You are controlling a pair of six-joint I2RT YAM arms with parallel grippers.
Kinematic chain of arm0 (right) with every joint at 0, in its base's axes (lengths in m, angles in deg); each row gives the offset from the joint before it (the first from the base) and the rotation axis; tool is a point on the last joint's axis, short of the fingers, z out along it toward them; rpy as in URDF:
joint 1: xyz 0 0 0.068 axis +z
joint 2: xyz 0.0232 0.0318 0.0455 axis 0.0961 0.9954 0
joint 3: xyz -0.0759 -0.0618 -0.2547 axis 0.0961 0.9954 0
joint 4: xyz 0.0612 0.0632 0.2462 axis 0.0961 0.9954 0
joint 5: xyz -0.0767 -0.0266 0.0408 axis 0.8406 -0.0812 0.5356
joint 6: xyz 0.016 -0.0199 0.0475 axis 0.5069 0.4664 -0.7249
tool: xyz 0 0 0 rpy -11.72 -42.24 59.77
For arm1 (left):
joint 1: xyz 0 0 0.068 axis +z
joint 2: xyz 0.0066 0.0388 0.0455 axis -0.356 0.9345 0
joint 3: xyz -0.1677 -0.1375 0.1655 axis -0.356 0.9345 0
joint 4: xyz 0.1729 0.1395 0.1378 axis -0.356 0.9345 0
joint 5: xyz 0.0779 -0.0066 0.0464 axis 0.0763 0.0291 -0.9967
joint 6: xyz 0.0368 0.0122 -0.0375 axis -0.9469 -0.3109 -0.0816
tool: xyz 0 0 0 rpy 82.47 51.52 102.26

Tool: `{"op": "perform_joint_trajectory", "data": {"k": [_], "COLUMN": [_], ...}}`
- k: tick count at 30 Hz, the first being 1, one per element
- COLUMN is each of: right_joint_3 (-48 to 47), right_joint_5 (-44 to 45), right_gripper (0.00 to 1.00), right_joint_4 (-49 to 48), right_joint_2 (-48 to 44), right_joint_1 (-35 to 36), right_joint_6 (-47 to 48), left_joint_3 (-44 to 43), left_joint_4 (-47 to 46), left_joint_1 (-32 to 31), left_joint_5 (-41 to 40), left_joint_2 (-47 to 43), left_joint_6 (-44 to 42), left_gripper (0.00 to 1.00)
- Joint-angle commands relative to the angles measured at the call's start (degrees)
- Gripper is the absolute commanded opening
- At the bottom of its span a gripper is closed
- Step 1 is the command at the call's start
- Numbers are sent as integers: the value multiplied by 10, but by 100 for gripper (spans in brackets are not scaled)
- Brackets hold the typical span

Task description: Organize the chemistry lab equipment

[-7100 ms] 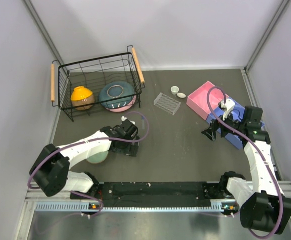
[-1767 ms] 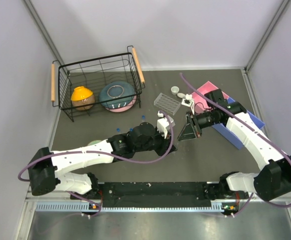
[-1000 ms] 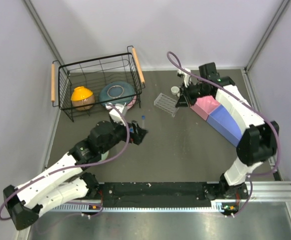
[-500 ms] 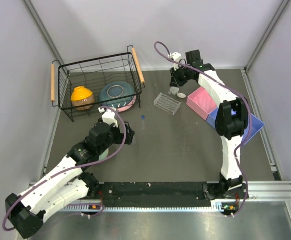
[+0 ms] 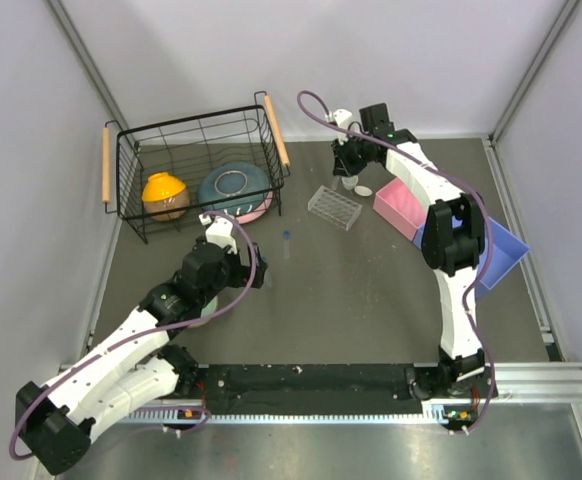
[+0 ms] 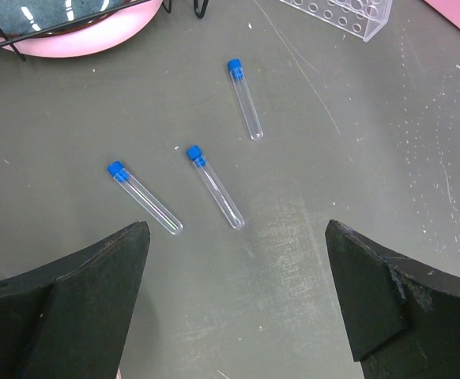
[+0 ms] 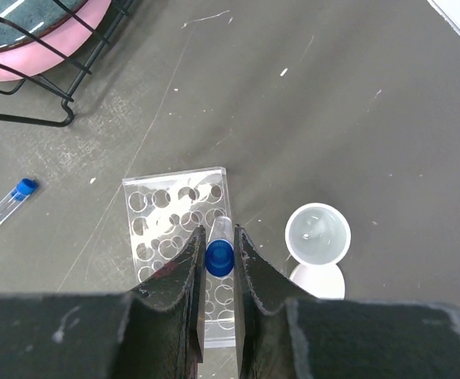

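**Right arm has carried a tube over to the rack**

Top view: over the last couple of seconds the right gripper (image 5: 349,170) has swung from the middle of the desk (image 5: 371,290) out to its far edge. It now hangs by the two white cups (image 5: 352,182), just past the clear tube rack (image 5: 333,207). The left gripper (image 5: 254,270) has backed off toward the left side, below the black basket (image 5: 196,165). One loose tube (image 5: 286,242) lies mid-desk.

Left wrist view: the left gripper is spread wide with nothing in it. Three capped tubes (image 6: 214,188) lie flat on the desk under it, none touching.

Right wrist view: the right gripper is pinching a blue-capped held tube (image 7: 219,254), cap toward the camera, over the rack's right-hand side with a cup just beside it. The holes I can see look empty.

My read is that the carry is basically done. What's left is lining the tube up with a hole and lowering it, and there are plenty more tubes to fetch.
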Motion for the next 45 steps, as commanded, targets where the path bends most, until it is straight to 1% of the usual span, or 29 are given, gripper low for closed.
{"op": "perform_joint_trajectory", "data": {"k": [1,19,23,26,28,31,32,34,35,37,39,40,41,43,44,45], "right_joint_3": [-29,-28,-19,-13,-9,-1,2,9,16,25,44,53,72,98,130,147], "right_joint_5": [-6,-5,-4,-3,-3,-4,-4,-3,-3,-2,-3,-4,-6,-8,-10,-9], "right_gripper": [10,10,14,24,29,41,54,66,75,84,89,95,98,99,99,99], "right_joint_4": [-12,-12,-12,-11,-11,-10,-10,-9,-9,-9,-9,-9,-9,-8,-8,-8], "right_joint_2": [12,49,51,48,37,9,-1,-20,-41,-64,-100,-112,-140,-168,-185,-218], "right_joint_1": [9,14,17,18,18,18,18,18,18,18,18,18,18,18,18,18], "right_joint_6": [-1,-9,-9,-8,-6,-5,-4,-2,-2,-1,1,4,7,21,26,36], "left_joint_3": [5,8,9,10,9,6,5,2,-3,-9,-12,-15,-16,-19,-19,-21], "left_joint_4": [-31,-33,-33,-32,-30,-23,-19,-8,-3,9,17,22,25,32,39,42], "left_joint_1": [5,10,10,10,10,11,10,13,14,17,17,18,18,19,19,21], "left_joint_5": [0,10,11,15,18,30,34,41,51,62,76,81,84,87,85,87], "left_joint_2": [-1,10,5,2,-1,-8,-9,-9,-9,-2,6,10,12,16,19,24], "left_joint_6": [-7,-5,-2,1,4,11,15,19,26,33,47,52,62,76,93,99], "left_gripper": [99,99,99,99,99,99,99,99,99,99,99,99,99,99,99,99]}}
